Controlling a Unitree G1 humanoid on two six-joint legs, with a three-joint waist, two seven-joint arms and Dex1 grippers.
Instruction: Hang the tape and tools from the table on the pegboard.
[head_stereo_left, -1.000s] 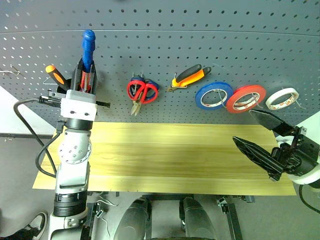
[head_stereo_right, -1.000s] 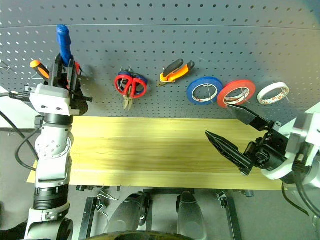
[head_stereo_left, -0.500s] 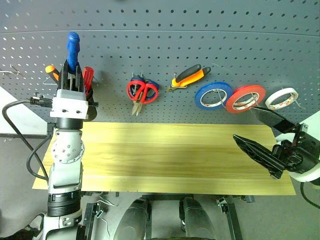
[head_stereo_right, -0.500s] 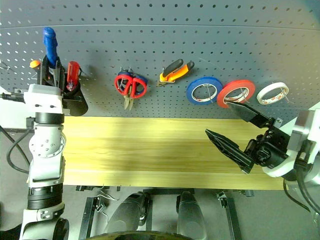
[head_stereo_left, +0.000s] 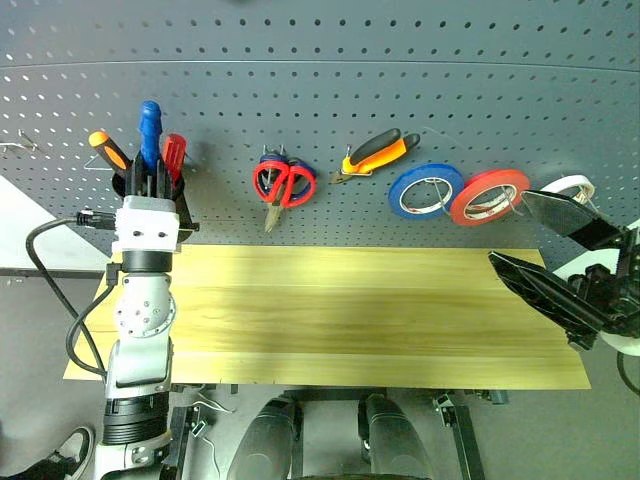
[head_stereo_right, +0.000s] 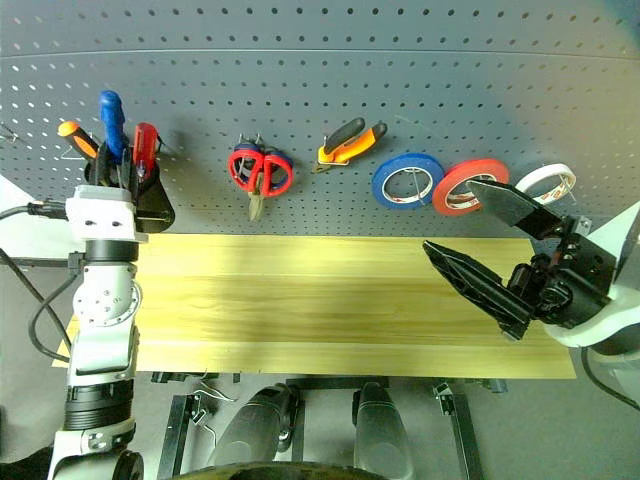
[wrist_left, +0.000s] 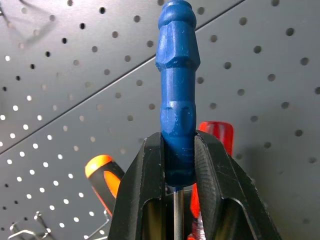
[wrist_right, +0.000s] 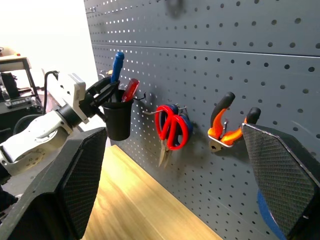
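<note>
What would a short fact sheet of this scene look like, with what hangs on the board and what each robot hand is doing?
Board: dark grey pegboard
Hanging: red scissors, pliers, blue roll, red roll, white tape
Black cup: holds orange screwdriver and red screwdriver
Left gripper: shut on blue screwdriver, over the cup
Right gripper: open, holding nothing
Table: bare wood

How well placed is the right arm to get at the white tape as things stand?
Probably well: the right gripper hangs open just below the white tape on the pegboard, and nothing sits between them.
</note>
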